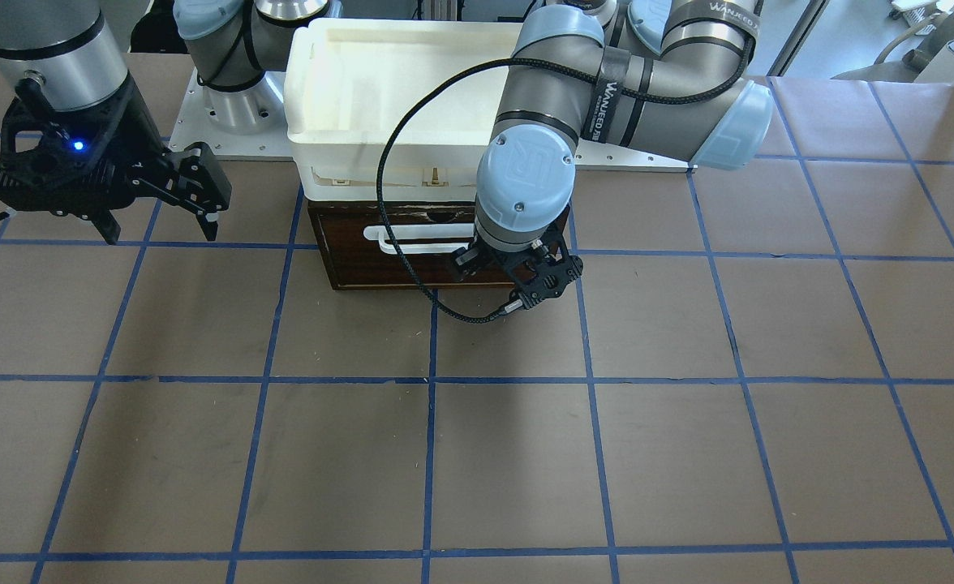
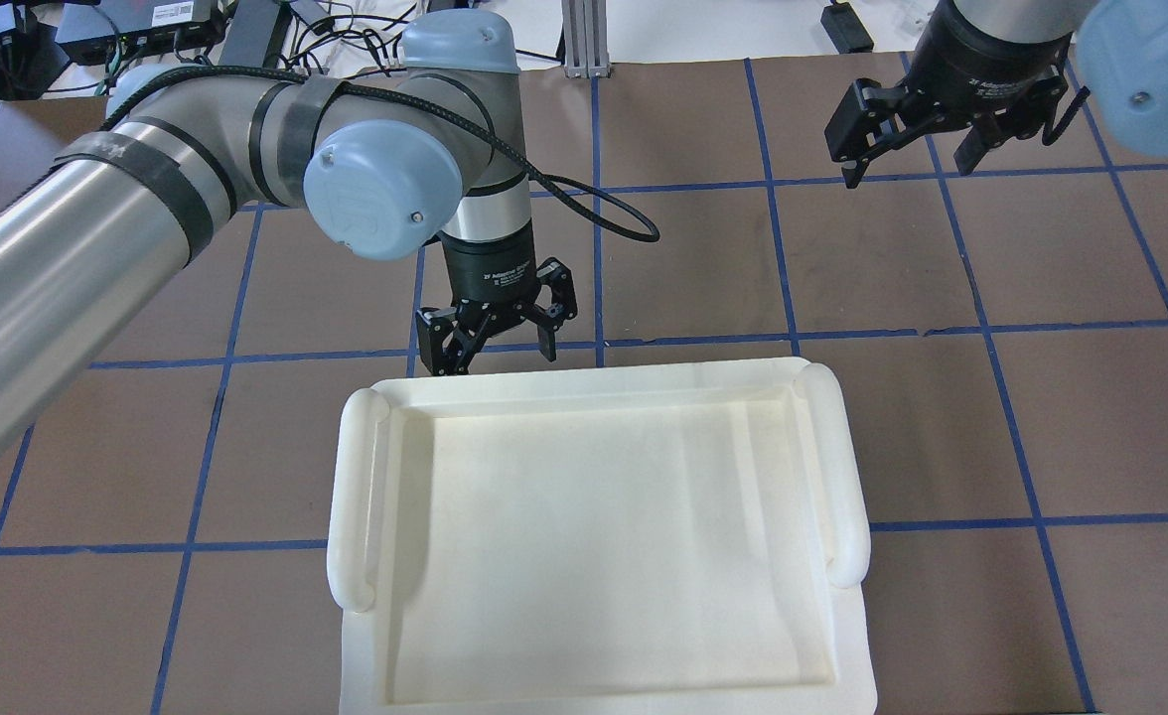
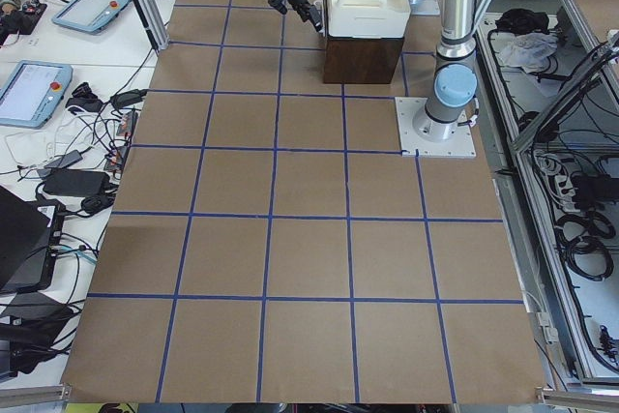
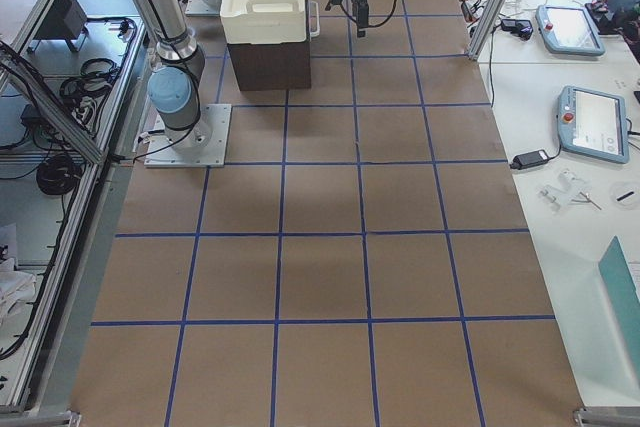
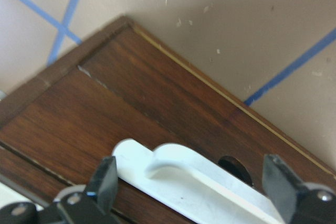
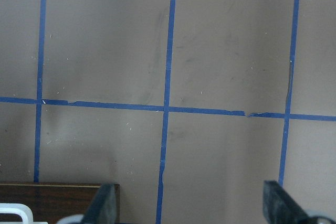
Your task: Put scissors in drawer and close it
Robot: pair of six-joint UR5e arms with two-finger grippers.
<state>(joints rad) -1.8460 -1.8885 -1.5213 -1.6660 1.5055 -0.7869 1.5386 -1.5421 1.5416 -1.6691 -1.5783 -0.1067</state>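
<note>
Across the brown gridded table (image 1: 688, 454), a white tray (image 2: 584, 382) sits atop the dark wooden drawer (image 1: 347, 264). It looks like stiff, solid wood. I'd guess it moves best with a square push on its front or a hold on the white bar handle (image 5: 178, 169). Over that hangs the left gripper (image 5: 194, 190), fingers spread, gripping nothing. The right gripper (image 1: 159, 223) hangs splayed and empty, well apart. The scissors show nowhere, so they may be inside.

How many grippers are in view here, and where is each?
2. The left gripper is open at the drawer front, by its white handle. The right gripper is open above the table, away from the drawer.
</note>
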